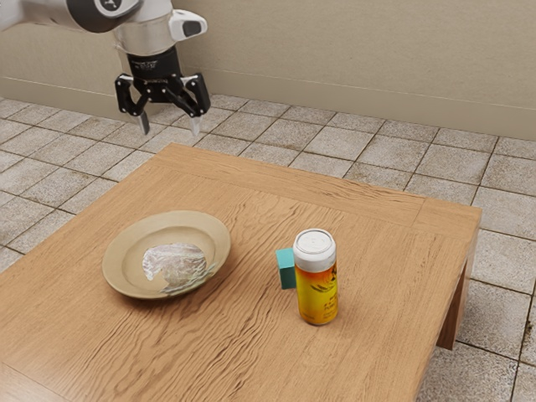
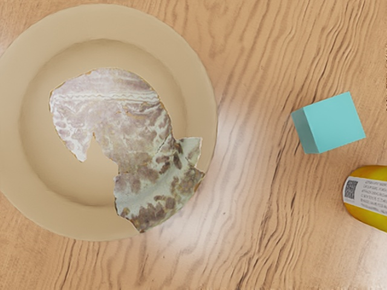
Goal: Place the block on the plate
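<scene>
In exterior view, unlike wrist view, can (image 1: 317,293) partly hides block (image 1: 286,270).

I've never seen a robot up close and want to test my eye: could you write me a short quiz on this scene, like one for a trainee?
1. True or false: the teal block is already on the plate.
2. Multiple choice: in the exterior view, what partly hides the teal block?
a) the plate
b) the yellow-orange can
c) the robot arm
3. Fill in the missing word: the robot's fingers are ____, with nothing held between them.

Key: 1. false; 2. b; 3. open
</scene>
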